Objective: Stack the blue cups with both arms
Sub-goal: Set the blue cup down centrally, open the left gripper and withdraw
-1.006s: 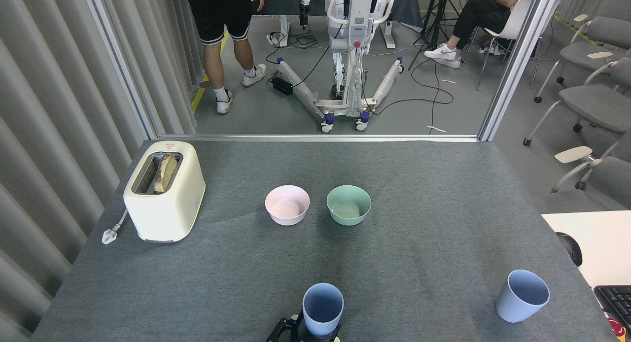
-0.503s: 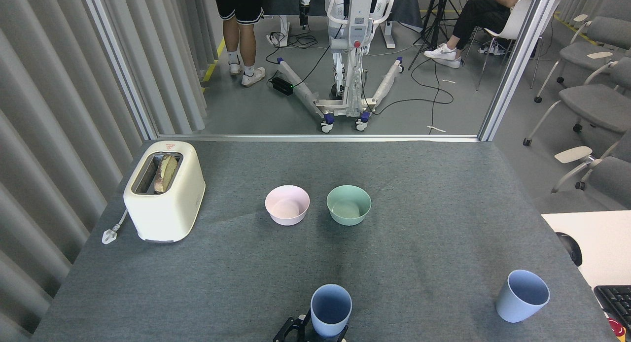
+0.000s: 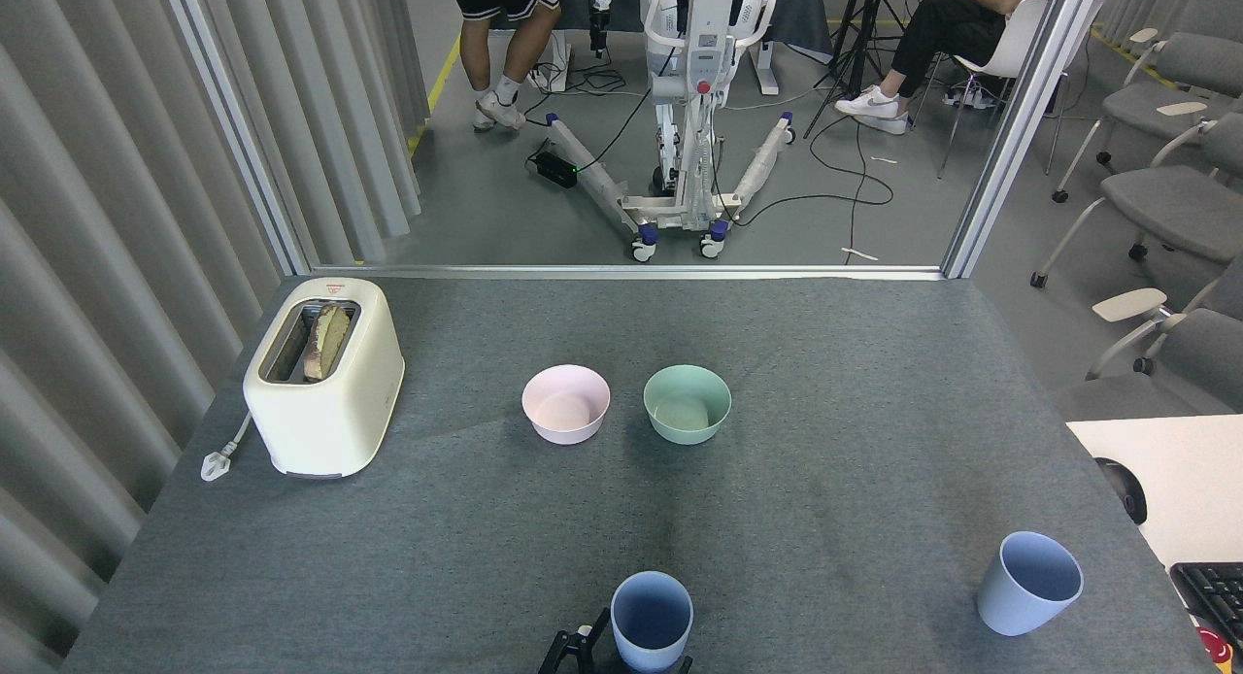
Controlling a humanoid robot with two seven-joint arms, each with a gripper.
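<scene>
Two pale blue cups stood well apart along the near edge of the grey table (image 3: 835,363), seen from the head camera. One cup (image 3: 652,621) sat upright near the middle of that edge, its mouth open toward the camera. Black fingers (image 3: 575,647) of a gripper (image 3: 621,655) framed its base at the bottom of the picture, one on the left and a sliver on the right, close against the cup's wall. Most of the gripper was cut off by the picture's edge, so which arm it belonged to, and whether it was clamped on the cup, could not be told. No second gripper showed. The other blue cup (image 3: 1028,583) stood alone at near right, upright, untouched. Farther back, a pink bowl (image 3: 566,403) and a mint-green bowl (image 3: 687,403) sat side by side, just apart, at the table's centre. A cream toaster (image 3: 324,375) with bread in its slot occupied the far left, its plug (image 3: 216,461) lying on the cloth beside it.
</scene>
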